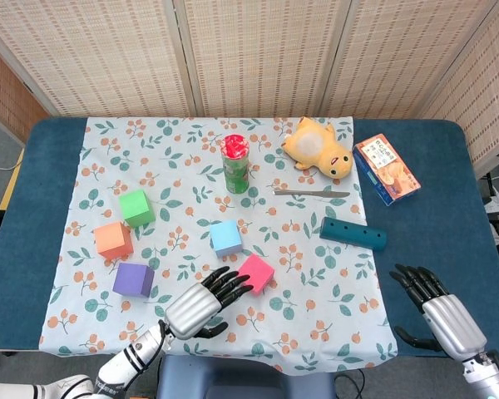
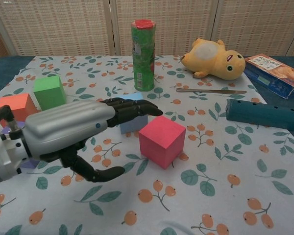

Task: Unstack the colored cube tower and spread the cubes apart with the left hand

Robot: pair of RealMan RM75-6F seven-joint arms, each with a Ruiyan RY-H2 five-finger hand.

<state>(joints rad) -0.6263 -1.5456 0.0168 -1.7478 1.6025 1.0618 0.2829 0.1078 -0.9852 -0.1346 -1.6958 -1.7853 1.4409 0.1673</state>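
The left hand [image 2: 73, 129] hovers low over the front of the floral cloth [image 1: 316, 283], its fingers [image 2: 132, 107] spread and holding nothing, their tips just left of the pink cube [image 2: 161, 141], which sits flat and free. The right hand [image 1: 441, 312] hovers at the desk's [image 1: 432, 241] front right edge, fingers apart and empty. Behind the pink cube is the blue cube [image 1: 226, 238]. To the left, apart from each other, lie the purple cube [image 1: 133, 279], orange cube [image 1: 114, 240] and green cube [image 1: 136, 208]. Farther back stand a green can [image 1: 235, 164], a knife [image 1: 311, 193], a teal block [image 1: 353, 233], a plush toy [image 1: 318, 148] and a box [image 1: 386, 169].
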